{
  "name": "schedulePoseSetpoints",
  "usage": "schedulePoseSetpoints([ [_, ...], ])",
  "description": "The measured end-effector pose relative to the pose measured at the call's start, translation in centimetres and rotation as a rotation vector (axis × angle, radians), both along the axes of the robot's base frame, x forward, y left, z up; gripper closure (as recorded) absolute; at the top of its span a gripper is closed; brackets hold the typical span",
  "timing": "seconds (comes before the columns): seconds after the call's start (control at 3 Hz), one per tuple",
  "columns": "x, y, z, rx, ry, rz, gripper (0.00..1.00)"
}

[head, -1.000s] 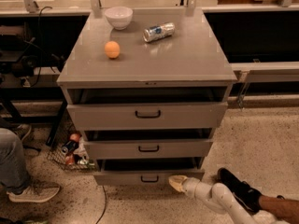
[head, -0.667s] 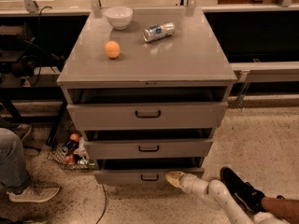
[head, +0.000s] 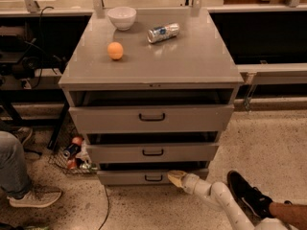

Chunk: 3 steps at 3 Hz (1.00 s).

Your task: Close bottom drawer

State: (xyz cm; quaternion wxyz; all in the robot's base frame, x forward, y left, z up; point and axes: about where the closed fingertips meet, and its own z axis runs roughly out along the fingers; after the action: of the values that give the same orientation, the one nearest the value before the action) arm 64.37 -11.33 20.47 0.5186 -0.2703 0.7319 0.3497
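Camera view looks down on a grey cabinet with three drawers, each front stepping in narrower toward the floor. The bottom drawer is the lowest of them, just above the speckled floor. It has the shortest and narrowest grey panel, with a small black bar handle at its middle. It stands out a little from the cabinet, and a dark strip of shadow shows between its top edge and the middle drawer above. The middle drawer and the tall top drawer have the same kind of dark gap above their fronts. The gripper, pale yellow at its tip, is at the bottom drawer's front panel, just right of the handle and touching or nearly touching the panel. I cannot tell whether it is apart or together. Its white arm reaches in from the floor at the cabinet's lower right. On the cabinet top sit a white bowl at the back, an orange nearer the left front, and a can lying on its side right of the bowl. A wire basket with cans stands on the floor at the cabinet's left. A black shoe is on the floor to its lower right.
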Motion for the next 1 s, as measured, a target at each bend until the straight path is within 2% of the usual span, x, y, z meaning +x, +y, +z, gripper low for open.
schedulePoseSetpoints([
  [0.67, 0.4, 0.2, -0.2, 0.008, -0.003, 0.003, 1.00],
  [1.0, -1.7, -1.7, 0.3, -0.006, 0.024, -0.017, 1.00],
])
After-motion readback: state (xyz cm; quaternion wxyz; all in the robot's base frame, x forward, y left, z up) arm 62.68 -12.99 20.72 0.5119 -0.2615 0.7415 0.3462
